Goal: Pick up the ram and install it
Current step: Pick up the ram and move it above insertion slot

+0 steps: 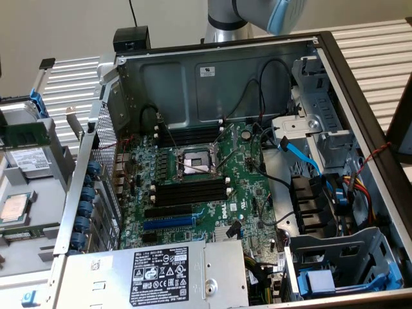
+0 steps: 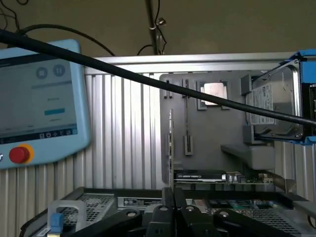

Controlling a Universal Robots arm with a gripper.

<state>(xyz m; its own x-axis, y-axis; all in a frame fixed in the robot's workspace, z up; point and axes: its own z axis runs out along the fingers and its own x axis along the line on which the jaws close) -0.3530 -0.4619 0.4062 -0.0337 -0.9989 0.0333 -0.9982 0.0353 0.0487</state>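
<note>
In the wrist view my gripper (image 2: 171,193) is shut on the ram (image 2: 171,148). I see the ram edge-on, as a thin upright strip rising from between the dark fingers (image 2: 161,215). It hangs in the air beyond the case's rim, not touching anything. The gripper is out of the exterior view; only the arm's grey and blue upper part (image 1: 257,16) shows behind the open computer case (image 1: 212,64). Inside lies the green motherboard (image 1: 193,193), with empty black slots with white clips above (image 1: 190,135) and below (image 1: 190,192) the processor socket (image 1: 193,163).
A grey parts tray (image 1: 26,187) at the exterior view's left holds another green board (image 1: 26,132), a hard drive (image 1: 29,161) and a processor (image 1: 16,209). Cables (image 1: 257,96), a drive cage (image 1: 322,129) and the power supply (image 1: 161,270) crowd the case. A teach pendant (image 2: 39,98) and a black cable (image 2: 123,71) cross the wrist view.
</note>
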